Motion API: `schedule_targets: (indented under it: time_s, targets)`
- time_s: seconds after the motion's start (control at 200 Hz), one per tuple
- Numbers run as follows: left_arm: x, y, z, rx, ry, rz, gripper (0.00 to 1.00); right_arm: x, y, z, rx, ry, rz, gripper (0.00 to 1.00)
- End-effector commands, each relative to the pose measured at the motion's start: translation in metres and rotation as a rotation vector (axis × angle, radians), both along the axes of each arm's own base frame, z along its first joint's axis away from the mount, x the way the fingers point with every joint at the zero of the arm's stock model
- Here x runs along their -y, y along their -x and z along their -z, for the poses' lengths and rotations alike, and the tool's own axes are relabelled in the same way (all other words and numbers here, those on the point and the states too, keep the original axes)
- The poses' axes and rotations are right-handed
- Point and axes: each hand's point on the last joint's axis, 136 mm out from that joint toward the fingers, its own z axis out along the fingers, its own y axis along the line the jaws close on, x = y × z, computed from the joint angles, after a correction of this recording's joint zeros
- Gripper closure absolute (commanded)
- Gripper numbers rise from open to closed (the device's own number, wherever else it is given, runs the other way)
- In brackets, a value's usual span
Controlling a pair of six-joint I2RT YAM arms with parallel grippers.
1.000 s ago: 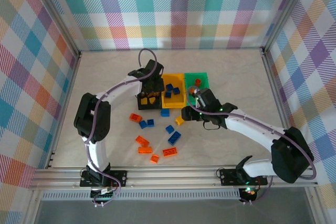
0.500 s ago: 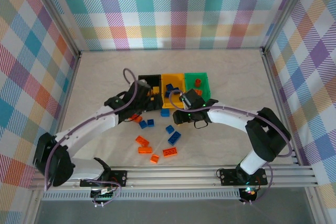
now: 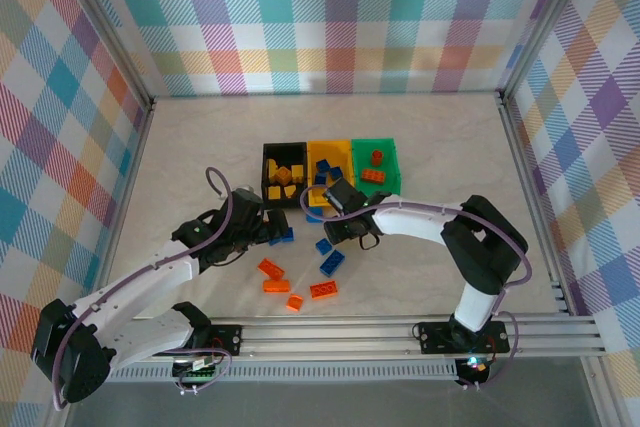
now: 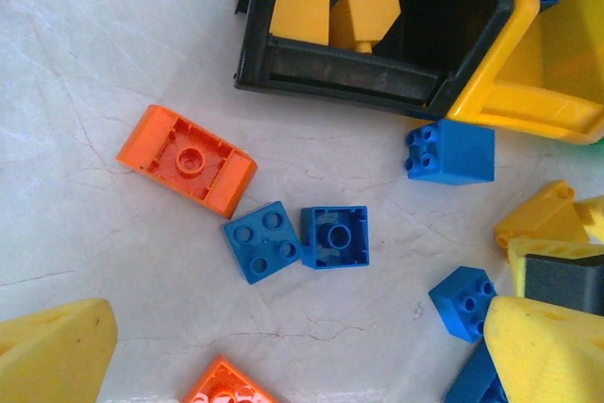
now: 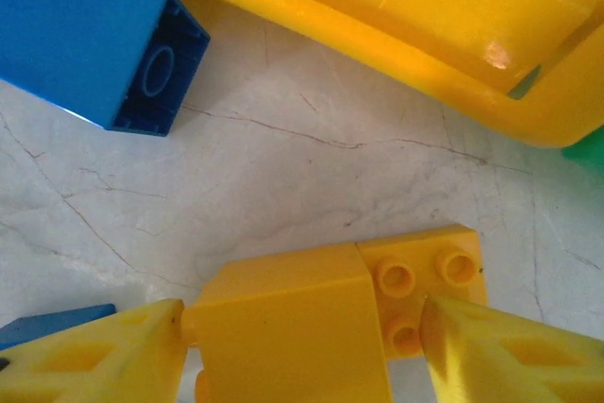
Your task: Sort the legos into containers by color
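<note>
- Three joined glossy plastic bins (image 3: 330,144), black, yellow and green, stand in a row on a pale veined table (image 3: 200,157). Small studded legos (image 3: 323,290) lie loose just before the row.
- Left gripper (image 4: 297,327), before the black bin (image 4: 377,82): fingers spread wide, grasping nothing. Its wrist view gives the hollow underside of an orange brick (image 4: 187,159).
- Right gripper (image 5: 302,323), before the yellow bin (image 5: 377,7): fingers are on both sides of a yellow brick (image 5: 283,327). Whether they clench it I cannot tell.
- A second ago it was higher above the table.
</note>
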Motion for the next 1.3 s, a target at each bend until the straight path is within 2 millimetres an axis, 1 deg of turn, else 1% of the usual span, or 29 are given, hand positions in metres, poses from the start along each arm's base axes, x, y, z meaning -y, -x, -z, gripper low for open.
schedule_targets:
  time_s: [0.0,0.16,0.245,0.32,0.405,0.515,0.615,0.685,0.76,0.765,0.795,0.84,0.845,0.865,0.88,0.925,0.97,0.98,1.0,1.075,1.145,1.215,1.295]
  targets:
    - [-0.009,0.002,0.003,-0.006,-0.013,-0.032,0.0,-0.003,0.0,0.003,0.003,0.034,-0.012,0.36]
    - [-0.009,0.002,0.004,-0.013,-0.015,-0.026,0.0,-0.004,-0.002,-0.001,0.018,0.025,-0.007,0.46]
    - [-0.01,0.003,0.006,-0.013,-0.016,-0.029,0.0,-0.003,-0.002,-0.009,0.037,0.008,-0.003,0.52]
    - [-0.011,0.004,0.008,-0.014,-0.016,-0.03,0.0,-0.002,-0.001,-0.019,0.054,-0.012,-0.005,0.55]
    - [-0.012,0.003,0.007,-0.011,-0.017,-0.034,0.0,-0.003,0.001,-0.034,0.07,-0.055,-0.008,0.56]
    - [-0.014,0.003,0.007,-0.009,-0.025,-0.043,0.0,-0.009,0.007,-0.059,0.083,-0.137,-0.027,0.57]
    - [-0.021,0.004,0.007,-0.008,-0.043,-0.071,0.0,-0.024,0.009,-0.086,0.089,-0.225,-0.065,0.57]
    - [-0.028,0.006,0.007,-0.006,-0.059,-0.099,0.0,-0.04,0.003,-0.102,0.09,-0.266,-0.092,0.57]
    - [-0.031,0.007,0.007,0.0,-0.061,-0.112,0.0,-0.063,-0.011,-0.118,0.096,-0.307,-0.115,0.57]
    - [-0.031,0.007,0.007,-0.001,-0.061,-0.112,0.0,-0.066,-0.013,-0.122,0.102,-0.316,-0.115,0.57]
    - [-0.032,0.008,0.008,-0.002,-0.063,-0.115,0.0,-0.074,-0.019,-0.124,0.099,-0.327,-0.12,0.57]
    - [-0.033,0.009,0.007,-0.001,-0.06,-0.118,0.0,-0.088,-0.032,-0.132,0.107,-0.351,-0.123,0.57]
    - [-0.033,0.009,0.007,-0.001,-0.06,-0.118,0.0,-0.089,-0.032,-0.13,0.103,-0.349,-0.123,0.57]
    - [-0.033,0.01,0.007,-0.002,-0.059,-0.117,0.0,-0.096,-0.038,-0.137,0.11,-0.365,-0.123,0.56]
    - [-0.033,0.01,0.007,-0.001,-0.056,-0.115,0.0,-0.101,-0.042,-0.135,0.104,-0.366,-0.125,0.56]
    - [-0.032,0.011,0.007,-0.003,-0.049,-0.107,0.0,-0.115,-0.053,-0.14,0.107,-0.382,-0.135,0.56]
    - [-0.031,0.012,0.007,-0.006,-0.051,-0.098,0.0,-0.127,-0.065,-0.14,0.108,-0.379,-0.135,0.56]
    - [-0.031,0.012,0.007,-0.007,-0.052,-0.098,0.0,-0.128,-0.067,-0.136,0.104,-0.372,-0.135,0.56]
    - [-0.032,0.012,0.007,-0.01,-0.054,-0.099,0.0,-0.132,-0.073,-0.137,0.108,-0.373,-0.131,0.56]
    - [-0.031,0.014,0.01,-0.022,-0.055,-0.09,0.0,-0.142,-0.092,-0.129,0.099,-0.365,-0.107,0.56]
    - [-0.028,0.015,0.014,-0.03,-0.043,-0.083,0.0,-0.147,-0.106,-0.119,0.094,-0.363,-0.085,0.55]
    - [-0.025,0.016,0.018,-0.037,-0.026,-0.075,0.0,-0.148,-0.121,-0.108,0.086,-0.351,-0.056,0.54]
    - [-0.022,0.017,0.021,-0.047,-0.015,-0.065,0.0,-0.15,-0.132,-0.103,0.077,-0.352,-0.038,0.53]
